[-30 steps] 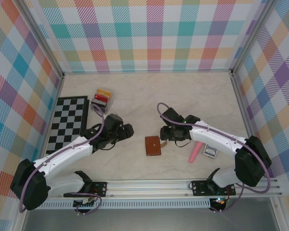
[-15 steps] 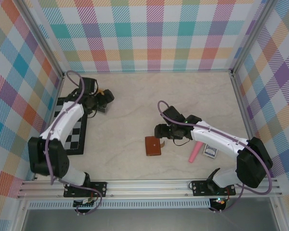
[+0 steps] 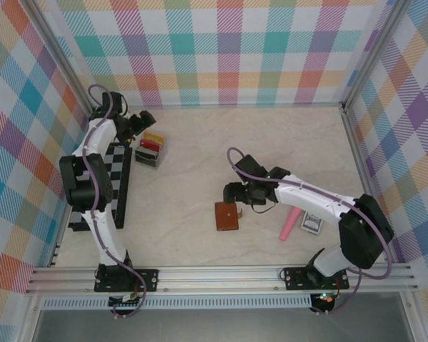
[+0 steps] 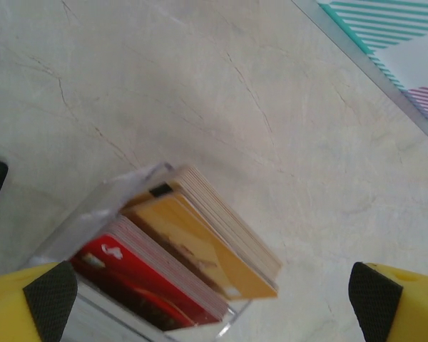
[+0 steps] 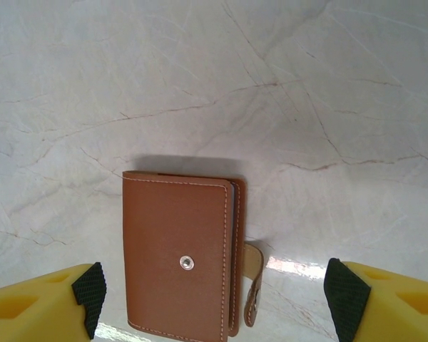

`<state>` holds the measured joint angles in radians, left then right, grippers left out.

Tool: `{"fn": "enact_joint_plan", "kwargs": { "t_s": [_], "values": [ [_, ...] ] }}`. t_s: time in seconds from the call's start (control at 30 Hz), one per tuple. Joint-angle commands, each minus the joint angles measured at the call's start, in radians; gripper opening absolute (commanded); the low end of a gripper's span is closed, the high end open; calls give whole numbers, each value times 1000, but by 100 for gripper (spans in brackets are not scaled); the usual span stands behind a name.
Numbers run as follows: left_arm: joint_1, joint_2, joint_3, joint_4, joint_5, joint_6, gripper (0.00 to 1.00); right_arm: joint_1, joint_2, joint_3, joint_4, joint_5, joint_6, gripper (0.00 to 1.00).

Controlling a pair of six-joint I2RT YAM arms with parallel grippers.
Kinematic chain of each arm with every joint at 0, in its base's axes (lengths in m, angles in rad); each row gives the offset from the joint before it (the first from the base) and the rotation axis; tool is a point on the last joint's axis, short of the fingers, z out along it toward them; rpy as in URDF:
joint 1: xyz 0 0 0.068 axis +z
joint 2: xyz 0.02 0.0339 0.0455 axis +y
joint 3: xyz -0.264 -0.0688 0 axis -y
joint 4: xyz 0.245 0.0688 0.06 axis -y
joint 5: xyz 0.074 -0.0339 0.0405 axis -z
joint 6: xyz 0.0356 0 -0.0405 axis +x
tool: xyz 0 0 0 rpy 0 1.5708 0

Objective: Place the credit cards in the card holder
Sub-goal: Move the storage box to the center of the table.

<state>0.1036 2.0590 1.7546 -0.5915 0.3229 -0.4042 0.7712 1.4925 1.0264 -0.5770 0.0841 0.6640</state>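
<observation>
Currently the card holder (image 3: 226, 216) lies shut and flat on the marble-look table (image 3: 200, 142), brown leather face up, its snap stud bare and its tab sticking loose past one long edge. The right gripper (image 3: 234, 194) hangs just beyond the card holder's far edge. In the wrist view its black pads (image 5: 89, 288) are spread wide, one to each side of the card holder, gripping nothing. Well apart from the card holder, to its far left, the credit cards (image 3: 151, 147) stand on edge in a clear plastic rack (image 4: 100, 206), an orange stack (image 4: 200, 246) right beside a red stack (image 4: 139, 274). The left gripper (image 3: 144, 125) hovers at the side of that rack turned away from the card holder, jaws fully apart and empty. A chessboard (image 3: 121, 187) lies further left of the card holder than the rack. To the card holder's right lies a pink tube (image 3: 290, 224), with a small blue-and-white box (image 3: 311, 224) just past it.
</observation>
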Motion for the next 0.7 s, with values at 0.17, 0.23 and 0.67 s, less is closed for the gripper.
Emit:
{"fn": "enact_joint_plan", "kwargs": {
  "t_s": [0.17, 0.23, 0.67],
  "values": [
    [53, 110, 93, 53, 96, -62, 100, -10, 43, 75, -33, -7, -38, 84],
    [54, 138, 119, 48, 107, -64, 100, -10, 48, 82, -35, -8, -40, 84],
    [51, 179, 70, 94, 194, -95, 100, -12, 63, 92, -50, -2, -34, 84]
  ]
}}
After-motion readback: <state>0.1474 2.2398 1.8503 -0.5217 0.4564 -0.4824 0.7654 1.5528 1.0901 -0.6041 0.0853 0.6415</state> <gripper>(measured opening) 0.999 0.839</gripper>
